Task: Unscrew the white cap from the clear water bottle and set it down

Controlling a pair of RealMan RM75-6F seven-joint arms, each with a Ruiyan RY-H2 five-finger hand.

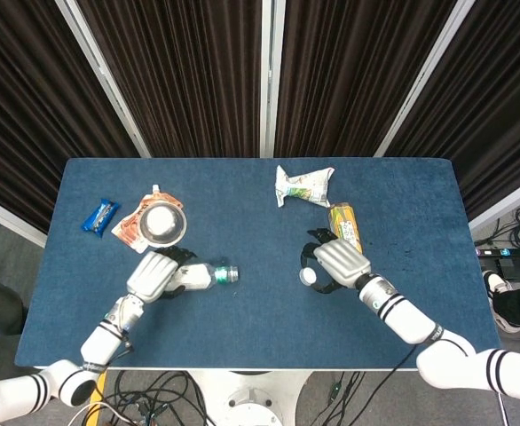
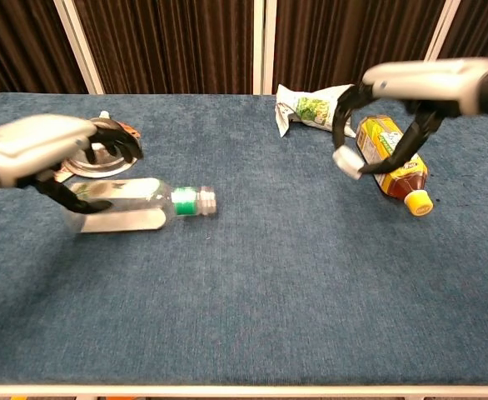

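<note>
Bottle and cap, apart.
Left robot hand (image 2: 40, 150) grips bottle (image 2: 136, 205) lying on tabletop (image 2: 252, 283); right robot hand (image 2: 410, 92) pinches cap (image 2: 345, 163).

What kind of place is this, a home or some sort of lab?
Likely a robot test lab, not a home: a blue felt-covered table stands before dark pleated curtains, loose black cables hang at its front edge, and white robot arms work over it.
</note>
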